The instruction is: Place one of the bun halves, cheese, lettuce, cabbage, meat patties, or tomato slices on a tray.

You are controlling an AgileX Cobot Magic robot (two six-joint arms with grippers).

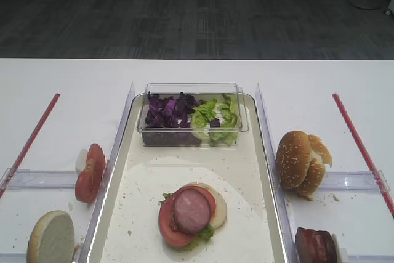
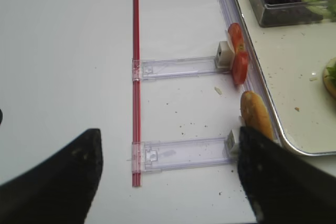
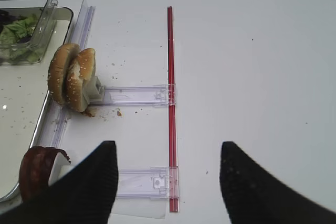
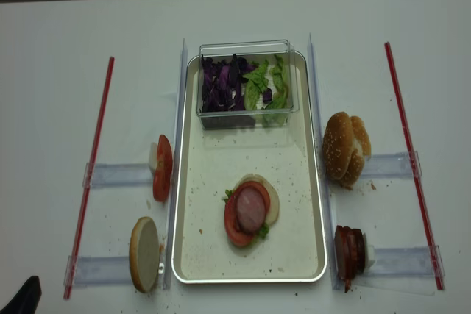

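Observation:
On the cream tray (image 1: pixel 184 173) (image 4: pixel 213 167) lies a stack: a bun half, lettuce, a tomato slice and a meat patty (image 1: pixel 191 210) (image 4: pixel 250 207) on top. Left of the tray stand tomato slices (image 1: pixel 90 172) (image 2: pixel 237 51) and a bun half (image 1: pixel 51 238) (image 2: pixel 255 119). Right of it stand bun halves (image 1: pixel 301 161) (image 3: pixel 71 77) and meat patties (image 1: pixel 315 246) (image 3: pixel 37 169). Cabbage (image 1: pixel 169 110) and lettuce (image 1: pixel 215 115) fill a clear box. I make out no cheese. My right gripper (image 3: pixel 169 150) and left gripper (image 2: pixel 169 135) hang open and empty over the table.
The clear box (image 1: pixel 243 121) sits at the tray's far end. Red strips (image 1: pixel 360 146) (image 1: pixel 31 140) with clear plastic holders (image 3: pixel 136 95) (image 2: pixel 178 66) flank the tray. Crumbs are scattered on tray and table. A dark fingertip (image 4: pixel 22 295) shows at the near left corner.

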